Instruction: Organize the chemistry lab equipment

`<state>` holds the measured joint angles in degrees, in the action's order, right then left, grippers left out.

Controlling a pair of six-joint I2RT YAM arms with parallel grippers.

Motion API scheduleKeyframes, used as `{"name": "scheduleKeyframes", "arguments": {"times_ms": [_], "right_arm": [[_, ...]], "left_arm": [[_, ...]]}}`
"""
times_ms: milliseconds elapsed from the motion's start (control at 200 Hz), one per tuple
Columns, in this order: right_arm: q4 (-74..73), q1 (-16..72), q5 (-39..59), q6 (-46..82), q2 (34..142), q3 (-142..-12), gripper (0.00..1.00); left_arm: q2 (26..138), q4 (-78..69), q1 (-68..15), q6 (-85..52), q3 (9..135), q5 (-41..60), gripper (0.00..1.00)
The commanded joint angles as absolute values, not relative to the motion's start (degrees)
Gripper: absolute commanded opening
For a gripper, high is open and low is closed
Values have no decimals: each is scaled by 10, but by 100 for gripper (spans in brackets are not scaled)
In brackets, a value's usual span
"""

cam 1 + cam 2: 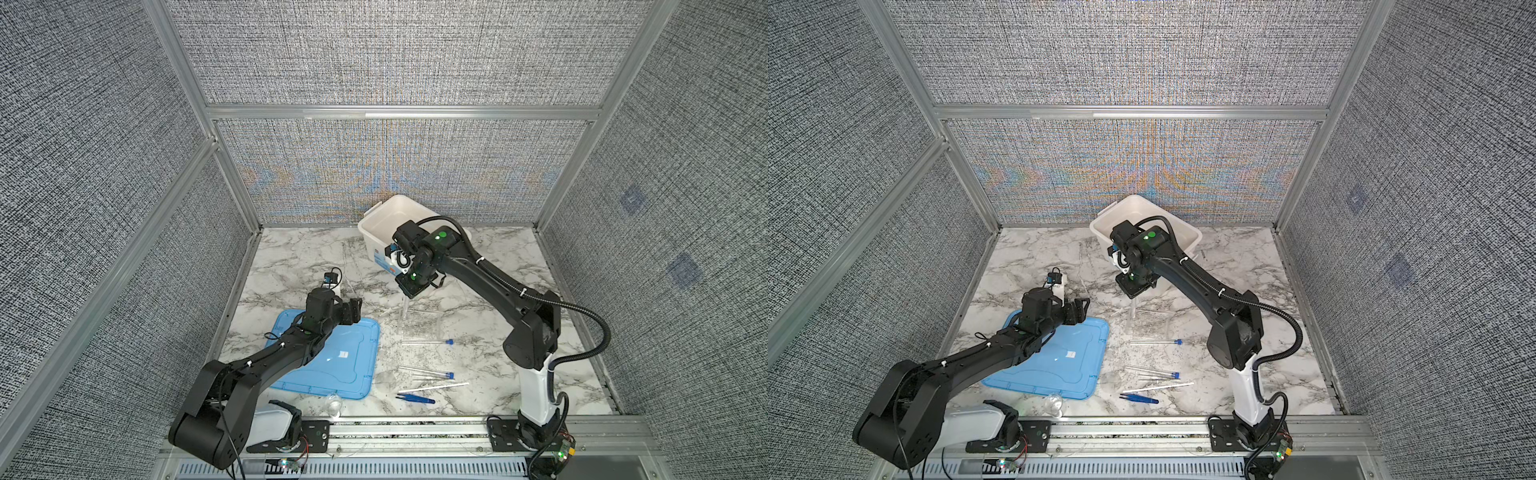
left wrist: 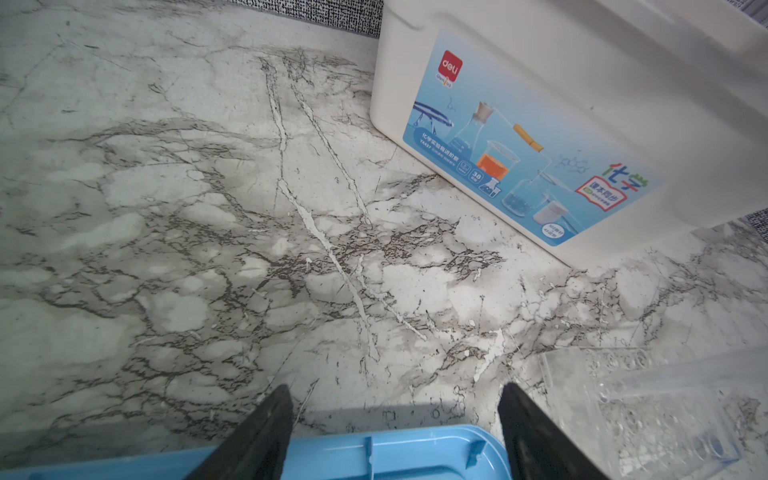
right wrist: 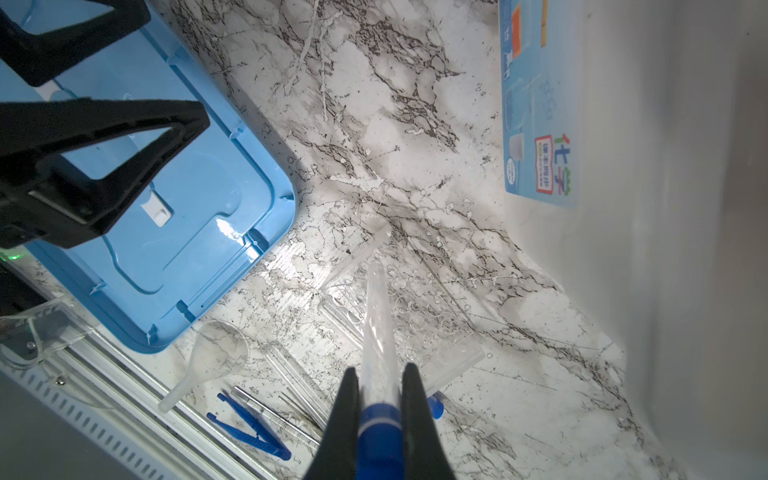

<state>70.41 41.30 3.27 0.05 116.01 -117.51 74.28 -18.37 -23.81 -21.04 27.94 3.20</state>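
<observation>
Holding one blue-capped tube point(image 3: 376, 316) near its cap, the right pincer point(image 3: 380, 374) is clamped shut on it, with the tip close over the clear rack point(image 3: 436, 328). A good insertion probably means keeping the tube upright, centring the tip on one hole, lowering slowly, then releasing. The left pincer point(image 2: 395, 390) stands open and empty, beside the rack.

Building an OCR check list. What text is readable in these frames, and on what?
"deli": red logo on the blue label on the white tub.
"38": small badge on that label.
"化学": large coloured characters on that label.
"课本同步": red-framed box beside them.
Other label print: too small to read.
The white sticker on the light-blue lid: too small to read.
</observation>
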Motion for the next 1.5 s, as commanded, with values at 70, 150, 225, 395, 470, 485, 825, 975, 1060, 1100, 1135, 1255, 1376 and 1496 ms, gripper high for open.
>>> {"name": "scheduleKeyframes", "arguments": {"times_ms": [70, 150, 225, 395, 470, 485, 825, 975, 1060, 1100, 1135, 1255, 1376, 1496], "right_arm": [[707, 415, 56, 3, 1160, -1167, 7], [705, 416, 56, 4, 1161, -1163, 7], [704, 417, 58, 3, 1161, -1160, 7], [704, 421, 56, 0, 1161, -1157, 8], [704, 423, 54, 0, 1162, -1156, 9], [704, 424, 53, 0, 1162, -1156, 9], [699, 436, 48, 0, 1163, -1146, 13], [698, 439, 48, 1, 1161, -1145, 16], [697, 440, 52, 2, 1160, -1143, 19], [696, 441, 53, 1, 1159, -1143, 20], [697, 442, 56, 1, 1159, -1143, 20], [695, 444, 61, 2, 1155, -1138, 20], [693, 443, 62, 3, 1149, -1132, 21], [690, 443, 67, 4, 1140, -1125, 21]], "left_arm": [[745, -196, -237, -210, 284, 39, 79], [746, -195, -237, -210, 285, 40, 79], [746, -195, -237, -210, 284, 40, 79], [745, -194, -237, -211, 284, 40, 79], [745, -194, -237, -210, 284, 40, 79], [745, -194, -237, -210, 285, 40, 79], [743, -192, -237, -210, 284, 38, 79], [741, -192, -237, -210, 283, 37, 79], [740, -192, -237, -210, 283, 37, 79], [740, -192, -237, -210, 283, 37, 79], [740, -192, -237, -210, 283, 37, 79], [737, -191, -237, -209, 282, 37, 79], [736, -191, -236, -209, 281, 36, 79], [737, -191, -237, -209, 281, 36, 79]]}}
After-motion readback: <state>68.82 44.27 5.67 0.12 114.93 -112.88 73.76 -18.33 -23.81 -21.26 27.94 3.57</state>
